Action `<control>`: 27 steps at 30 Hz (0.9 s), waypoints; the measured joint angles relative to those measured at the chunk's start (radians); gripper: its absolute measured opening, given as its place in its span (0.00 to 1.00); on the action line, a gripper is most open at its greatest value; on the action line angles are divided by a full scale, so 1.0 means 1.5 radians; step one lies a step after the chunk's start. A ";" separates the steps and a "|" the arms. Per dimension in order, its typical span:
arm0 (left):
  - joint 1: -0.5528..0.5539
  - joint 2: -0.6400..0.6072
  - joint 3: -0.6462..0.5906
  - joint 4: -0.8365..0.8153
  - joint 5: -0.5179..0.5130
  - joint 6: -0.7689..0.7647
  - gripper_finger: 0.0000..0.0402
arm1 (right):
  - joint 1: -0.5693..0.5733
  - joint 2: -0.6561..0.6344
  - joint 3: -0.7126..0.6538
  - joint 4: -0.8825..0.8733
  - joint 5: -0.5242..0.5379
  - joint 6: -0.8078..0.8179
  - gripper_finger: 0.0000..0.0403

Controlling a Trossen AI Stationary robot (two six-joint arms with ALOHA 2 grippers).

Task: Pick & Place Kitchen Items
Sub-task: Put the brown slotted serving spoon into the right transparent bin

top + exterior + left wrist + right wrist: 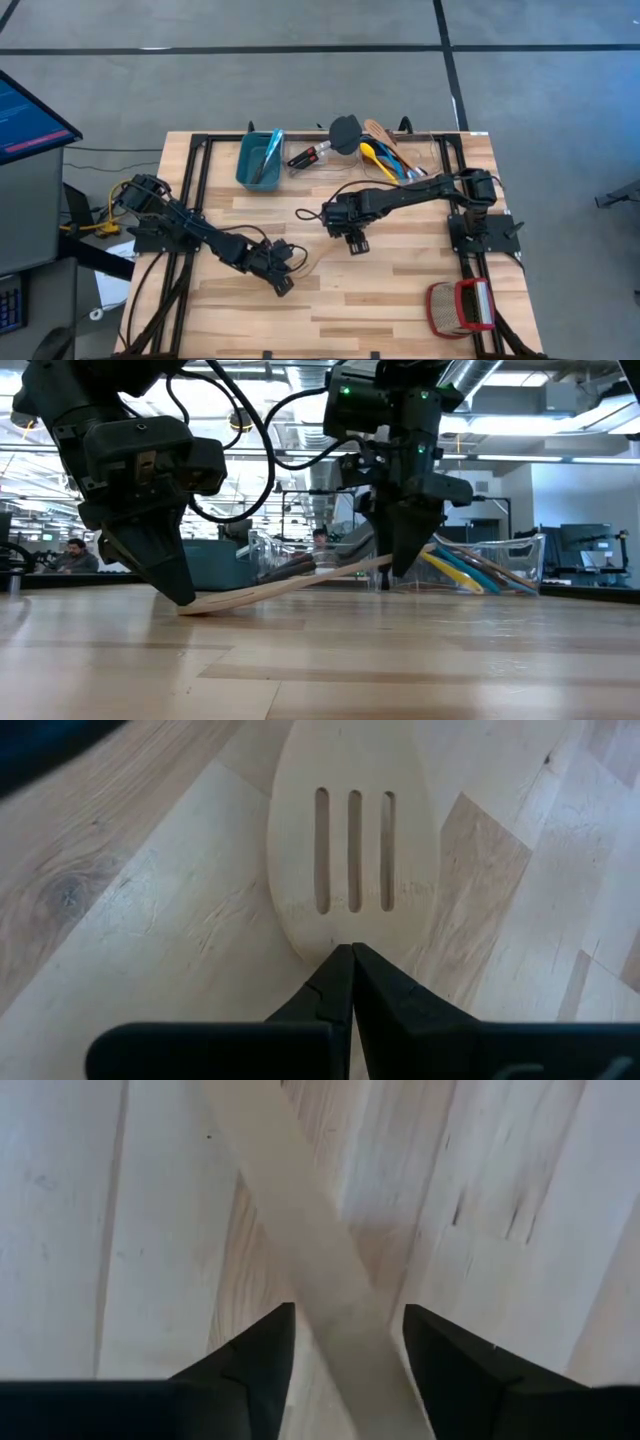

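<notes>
My right pincer [345,1342] stands with its two fingers apart, straddling the pale handle of a wooden slotted spatula [352,850]. In the right wrist view the handle runs slantwise through the gap between the fingers; I cannot tell if either finger touches it. In the low view this pincer [405,565] points straight down over the desk [400,660], and the handle sits lifted above the boards at that end while the blade end rests low.

My left pincer [350,975] is pressed together, fingers tip to tip. Its tips sit right at the rounded edge of the spatula's blade, with the three slots just ahead of them; whether they pinch the edge or only touch it I cannot tell. In the low view this pincer [180,590] comes down slanted onto the low end of the spatula.

From above, the right pincer [350,238] is near the middle of the desk and the left pincer [283,283] sits nearer the front edge. Beyond the right pincer, toward the far edge, lies the pile of other utensils [375,150]: black, yellow and blue ones, partly inside a clear container I cannot make out well. Beside that pile stands a teal bin [258,160]. A red-and-tan basket [460,307] sits at the front corner on the right arm's side, well apart from both pincers.
</notes>
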 joint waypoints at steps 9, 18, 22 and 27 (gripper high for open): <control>0.000 -0.001 -0.009 0.006 -0.004 -0.002 0.00 | 0.002 0.000 -0.001 -0.015 -0.007 -0.009 0.28; 0.000 -0.002 -0.010 0.004 -0.010 -0.002 0.00 | 0.008 0.000 -0.001 -0.028 -0.010 -0.010 0.24; 0.000 -0.010 -0.012 0.010 -0.023 -0.002 0.01 | 0.010 0.000 -0.001 -0.030 -0.006 -0.005 0.23; 0.001 -0.059 -0.016 0.001 -0.074 0.000 0.01 | 0.009 0.000 0.000 -0.020 0.015 0.021 0.22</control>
